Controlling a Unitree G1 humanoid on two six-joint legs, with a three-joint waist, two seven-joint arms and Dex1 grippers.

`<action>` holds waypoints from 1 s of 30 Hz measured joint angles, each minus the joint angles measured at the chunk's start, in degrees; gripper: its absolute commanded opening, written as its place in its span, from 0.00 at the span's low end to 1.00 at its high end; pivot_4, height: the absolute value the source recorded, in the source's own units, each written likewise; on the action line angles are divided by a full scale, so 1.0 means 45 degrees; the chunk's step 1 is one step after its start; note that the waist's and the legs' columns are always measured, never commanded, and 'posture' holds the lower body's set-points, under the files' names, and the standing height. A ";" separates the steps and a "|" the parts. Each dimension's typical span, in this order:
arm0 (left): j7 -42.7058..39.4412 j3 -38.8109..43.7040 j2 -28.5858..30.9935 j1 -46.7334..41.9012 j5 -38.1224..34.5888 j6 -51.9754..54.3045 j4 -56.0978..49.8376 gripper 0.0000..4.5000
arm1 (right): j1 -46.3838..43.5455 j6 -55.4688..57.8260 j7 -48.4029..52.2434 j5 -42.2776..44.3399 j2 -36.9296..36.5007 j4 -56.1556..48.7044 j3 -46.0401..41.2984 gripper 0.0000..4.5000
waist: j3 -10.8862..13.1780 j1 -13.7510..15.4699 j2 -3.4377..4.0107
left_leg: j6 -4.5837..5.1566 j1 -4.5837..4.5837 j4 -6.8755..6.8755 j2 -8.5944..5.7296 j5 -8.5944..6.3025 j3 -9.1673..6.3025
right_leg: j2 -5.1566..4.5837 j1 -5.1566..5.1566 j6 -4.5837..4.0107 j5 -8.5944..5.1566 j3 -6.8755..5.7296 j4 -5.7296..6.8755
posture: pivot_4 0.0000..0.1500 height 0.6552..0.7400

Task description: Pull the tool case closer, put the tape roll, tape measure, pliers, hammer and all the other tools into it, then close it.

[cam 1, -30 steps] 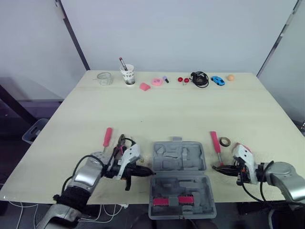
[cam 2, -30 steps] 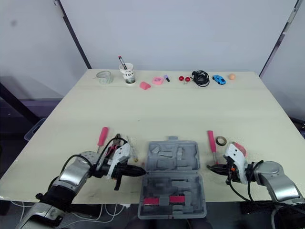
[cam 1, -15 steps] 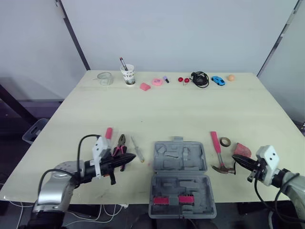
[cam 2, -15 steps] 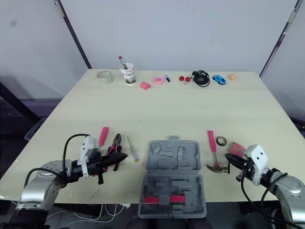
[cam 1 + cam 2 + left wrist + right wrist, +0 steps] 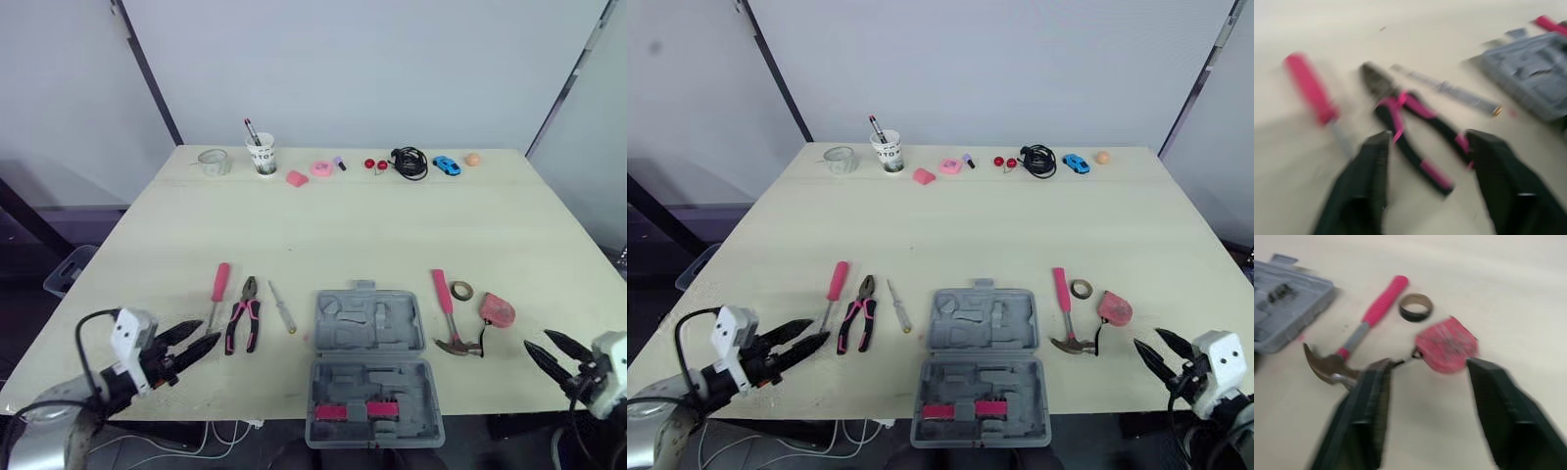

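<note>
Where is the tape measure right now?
In the left eye view, the red tape measure lies at the robot's right, just right of the hammer, near the tape roll, outside the open tool case.

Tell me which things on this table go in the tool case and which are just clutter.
Job: tool case, pliers, pink screwdriver, slim screwdriver, hammer, tape roll, tape measure.
Clutter: paper cup, clear jar, black cable, blue toy car.

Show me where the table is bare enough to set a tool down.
Bare: the wide middle, between the cup in the far row and the case. Crowded: beside the case, the pliers on its left, the hammer and tape measure on its right.
</note>
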 measured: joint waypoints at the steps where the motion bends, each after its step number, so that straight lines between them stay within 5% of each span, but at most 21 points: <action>1: -0.0002 0.0118 0.0003 0.0129 -0.0002 -0.0106 0.0142 0.92 | 0.0186 -0.0002 0.0056 0.0058 0.0016 -0.0026 -0.0002 0.91 | 0.0000 0.0000 0.0000 | 0.0000 0.0000 0.0000 0.0002 0.0000 0.0000 | -0.0011 -0.0001 0.0000 0.0000 -0.0001 0.0000 | 1.00 1.00; 2: -0.0007 0.0331 0.0023 0.0355 -0.0016 -0.0260 0.0342 0.99 | 0.0544 -0.0002 0.0145 0.0182 0.0034 -0.0133 -0.0047 0.99 | 0.0000 0.0000 0.0000 | 0.0000 0.0000 -0.0002 0.0003 0.0000 -0.0001 | -0.0022 -0.0002 0.0002 -0.0001 -0.0003 -0.0001 | 1.00 1.00; 14: -0.0429 0.1357 0.0077 0.2185 -0.0347 -0.0693 0.0551 0.99 | 0.2510 -0.0106 0.0751 0.0943 0.0256 -0.0271 -0.0798 0.99 | -0.0013 0.0011 -0.0018 | -0.0052 -0.0013 -0.0049 -0.0004 -0.0034 0.0009 | -0.0329 -0.0024 0.0000 0.0002 -0.0227 -0.0077 | 1.00 1.00; 30: 0.0042 0.1274 -0.0058 0.2363 -0.0552 -0.0681 -0.0609 0.99 | 0.1684 -0.0063 0.1297 0.0893 -0.0282 -0.0516 -0.0750 0.99 | -0.0013 0.0021 -0.0017 | -0.0003 -0.0022 -0.0057 -0.0015 -0.0006 0.0012 | -0.0278 -0.0029 0.0001 0.0002 -0.0253 -0.0085 | 1.00 1.00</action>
